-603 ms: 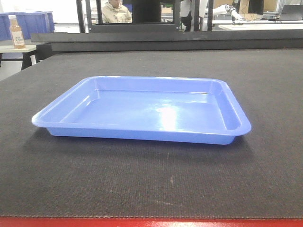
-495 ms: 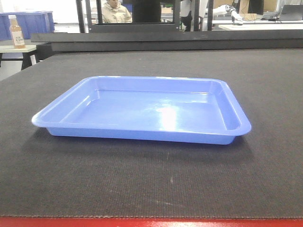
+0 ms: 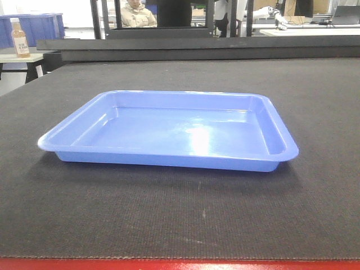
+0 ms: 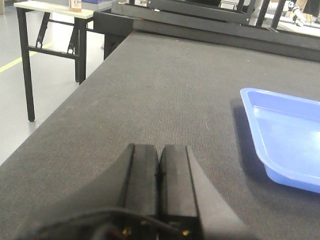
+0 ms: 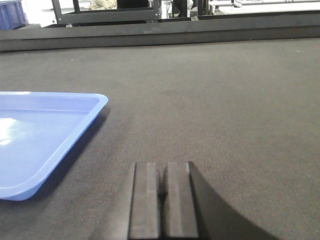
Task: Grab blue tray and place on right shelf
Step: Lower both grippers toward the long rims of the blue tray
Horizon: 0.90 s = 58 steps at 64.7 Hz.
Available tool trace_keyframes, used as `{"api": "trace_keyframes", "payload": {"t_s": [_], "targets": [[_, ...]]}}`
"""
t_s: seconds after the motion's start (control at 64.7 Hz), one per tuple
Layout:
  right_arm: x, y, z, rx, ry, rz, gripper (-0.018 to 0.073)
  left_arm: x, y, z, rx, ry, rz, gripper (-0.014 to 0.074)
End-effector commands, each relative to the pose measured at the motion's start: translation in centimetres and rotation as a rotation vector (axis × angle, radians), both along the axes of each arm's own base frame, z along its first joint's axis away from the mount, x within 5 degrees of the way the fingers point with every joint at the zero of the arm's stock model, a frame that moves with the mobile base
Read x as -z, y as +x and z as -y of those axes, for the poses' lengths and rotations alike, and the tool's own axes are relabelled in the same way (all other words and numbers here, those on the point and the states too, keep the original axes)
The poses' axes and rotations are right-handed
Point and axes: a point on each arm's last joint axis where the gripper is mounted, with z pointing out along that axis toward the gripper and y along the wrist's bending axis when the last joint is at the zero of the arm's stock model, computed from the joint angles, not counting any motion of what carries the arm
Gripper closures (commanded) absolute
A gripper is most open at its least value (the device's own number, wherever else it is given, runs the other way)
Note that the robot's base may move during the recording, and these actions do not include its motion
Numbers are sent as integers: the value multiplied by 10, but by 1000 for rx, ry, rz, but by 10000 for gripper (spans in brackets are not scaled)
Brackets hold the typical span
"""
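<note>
As the blue tray [image 3: 169,132] lies flat on the dark mat [image 3: 180,219], no grasp has begun.
Front view: tray, one, empty, centred on the mat, no arm near it; far left, a bottle [image 3: 20,38] and deep blue bins [image 3: 42,25] (not task items). Left wrist view: left gripper [image 4: 159,150] low over the mat's near part, fingers pressed together, holding nothing; tray [image 4: 290,140] to its right, apart. Right wrist view: right gripper [image 5: 163,167] likewise, fingers together and empty; tray [image 5: 40,135] to its left, apart. Right shelf: not identifiable in any view. Progress, judged: nothing done; reach, grasp, lift, carry and placing all remain.
</note>
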Motion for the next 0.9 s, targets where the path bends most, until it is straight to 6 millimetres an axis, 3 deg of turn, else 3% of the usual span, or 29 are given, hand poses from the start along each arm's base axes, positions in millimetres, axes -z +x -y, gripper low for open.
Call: {"api": "trace_keyframes", "payload": {"t_s": [0.0, 0.201, 0.309, 0.479, 0.603, 0.68, 0.742, 0.804, 0.881], "targets": [[-18, -3, 1, 14, -6, 139, 502, 0, 0, -1, -11, -5, 87, 644], [-23, -4, 1, 18, -5, 195, 502, -6, 0, -2, -19, -7, 151, 644], [-41, -8, 2, 25, 12, 311, 502, -22, -2, -2, -24, -4, 230, 644], [-108, -25, 0, -1, 8, 254, 501, -84, -13, -1, -7, 48, 200, 626], [-144, -24, -1, -13, 4, 168, 480, -130, -14, 1, 7, 40, 133, 461], [-155, -12, -1, -14, 4, 120, 373, -145, -5, 1, 12, 41, 82, 316], [-157, 1, -1, -13, 4, 79, 223, -149, 7, 1, 12, 41, 40, 233], [-155, 14, -1, -12, 5, 38, 57, -152, 17, 1, 13, 39, 13, 200], [-152, 27, -3, -30, 5, -7, -83, -155, 27, 4, 44, 39, -13, 195]]}}
